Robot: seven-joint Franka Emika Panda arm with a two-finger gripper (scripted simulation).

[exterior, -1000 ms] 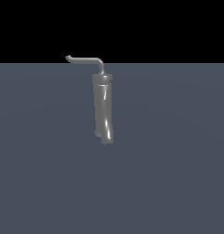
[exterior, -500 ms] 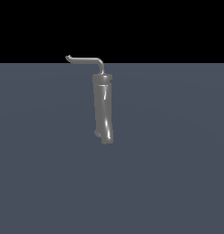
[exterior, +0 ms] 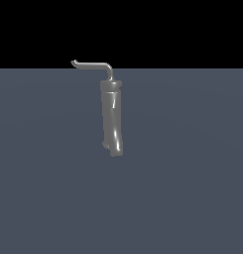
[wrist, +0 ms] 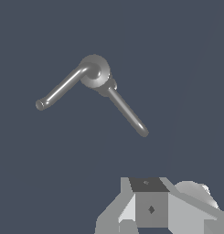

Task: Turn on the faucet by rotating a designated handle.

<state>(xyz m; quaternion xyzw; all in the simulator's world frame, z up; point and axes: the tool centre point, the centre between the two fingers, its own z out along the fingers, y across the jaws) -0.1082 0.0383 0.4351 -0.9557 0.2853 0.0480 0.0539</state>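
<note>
The faucet (exterior: 113, 119) is a tall glossy grey cylinder standing on the flat grey floor. From its cap, the thin handle (exterior: 93, 64) runs toward the exterior view's left and ends in a short upturned tip. The wrist view looks down on the round cap of the faucet (wrist: 95, 71), with the handle (wrist: 61, 89) sticking out to one side. A second slim rod (wrist: 127, 112) leaves from under the cap. Only grey parts of my gripper (wrist: 150, 203) show at that picture's edge, well apart from the faucet. Its fingers are not clear enough to read. No arm appears in the exterior view.
A plain grey-blue floor (exterior: 192, 198) spreads all around the faucet, under a black background.
</note>
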